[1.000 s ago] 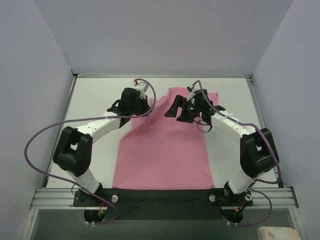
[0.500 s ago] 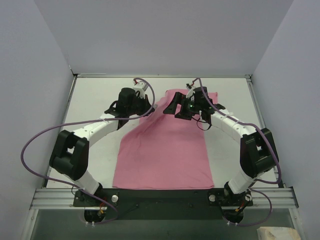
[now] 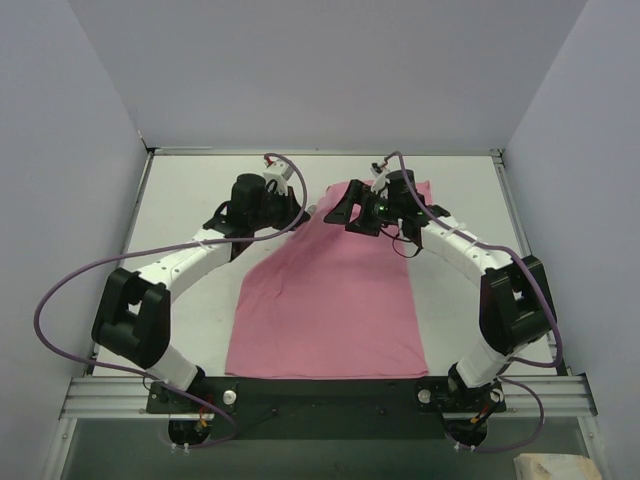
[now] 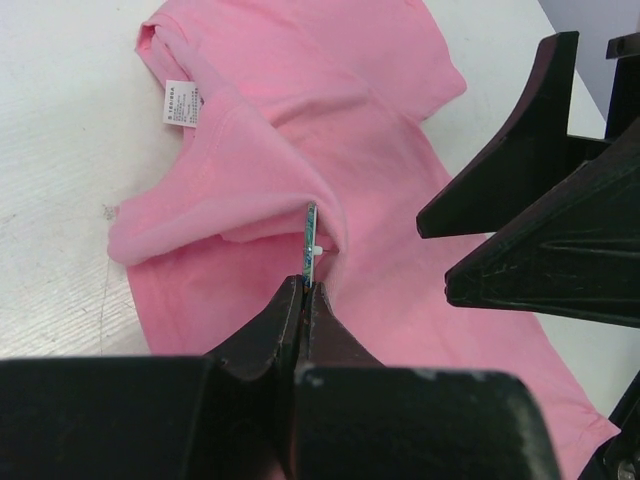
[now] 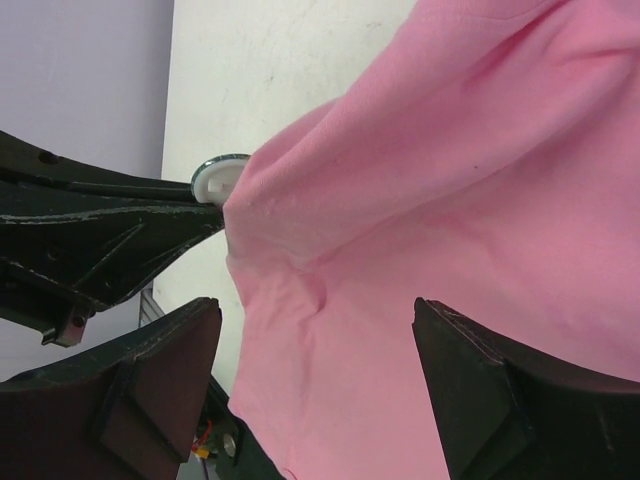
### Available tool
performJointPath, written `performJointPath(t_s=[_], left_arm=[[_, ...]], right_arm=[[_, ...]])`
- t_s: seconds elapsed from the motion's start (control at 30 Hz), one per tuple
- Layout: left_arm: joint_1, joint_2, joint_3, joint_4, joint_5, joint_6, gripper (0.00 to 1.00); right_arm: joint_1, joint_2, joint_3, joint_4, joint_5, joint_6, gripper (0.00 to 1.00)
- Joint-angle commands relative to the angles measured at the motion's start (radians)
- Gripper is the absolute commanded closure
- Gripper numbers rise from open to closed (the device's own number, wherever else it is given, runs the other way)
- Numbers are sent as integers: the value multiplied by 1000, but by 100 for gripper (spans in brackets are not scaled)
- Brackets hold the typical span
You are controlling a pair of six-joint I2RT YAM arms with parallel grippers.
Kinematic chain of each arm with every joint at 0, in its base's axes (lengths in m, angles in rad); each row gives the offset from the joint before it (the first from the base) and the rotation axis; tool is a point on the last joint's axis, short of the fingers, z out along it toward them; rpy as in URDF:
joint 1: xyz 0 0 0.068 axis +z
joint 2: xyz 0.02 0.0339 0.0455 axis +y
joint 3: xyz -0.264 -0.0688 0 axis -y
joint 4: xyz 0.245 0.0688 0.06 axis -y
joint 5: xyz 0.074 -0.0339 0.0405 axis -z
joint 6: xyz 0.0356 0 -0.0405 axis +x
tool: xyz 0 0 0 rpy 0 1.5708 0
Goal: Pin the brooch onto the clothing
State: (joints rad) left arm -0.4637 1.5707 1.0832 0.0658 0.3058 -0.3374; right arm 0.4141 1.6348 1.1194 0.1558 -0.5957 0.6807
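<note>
Both arms [image 3: 190,262] have reached farther back. Left end effector [image 4: 305,288] clamps the brooch [image 4: 311,238] at its tips, touching the bunched clothing [image 4: 330,120]; right end effector [image 5: 315,305], just beside, gapes wide over that fabric.

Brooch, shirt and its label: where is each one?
brooch [image 4: 310,232], left wrist view, on its thin edge.
label [image 4: 181,102], left wrist view, on its middle.
shirt [image 3: 330,300], top external view, on the middle of its body.
</note>
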Motion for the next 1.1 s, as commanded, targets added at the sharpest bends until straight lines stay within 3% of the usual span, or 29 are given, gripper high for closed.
performJointPath(t_s=[0.0, 0.57, 0.77, 1.07], left_arm=[[5, -57, 0, 72, 55, 0, 100], [5, -84, -34, 103, 110, 21, 100], [4, -92, -23, 107, 122, 17, 100], [3, -103, -23, 130, 134, -2, 100]], right_arm=[[8, 30, 60, 48, -35, 23, 21], [8, 106, 109, 108, -42, 92, 36], [8, 129, 106, 126, -62, 95, 47], [11, 148, 100, 143, -81, 97, 75]])
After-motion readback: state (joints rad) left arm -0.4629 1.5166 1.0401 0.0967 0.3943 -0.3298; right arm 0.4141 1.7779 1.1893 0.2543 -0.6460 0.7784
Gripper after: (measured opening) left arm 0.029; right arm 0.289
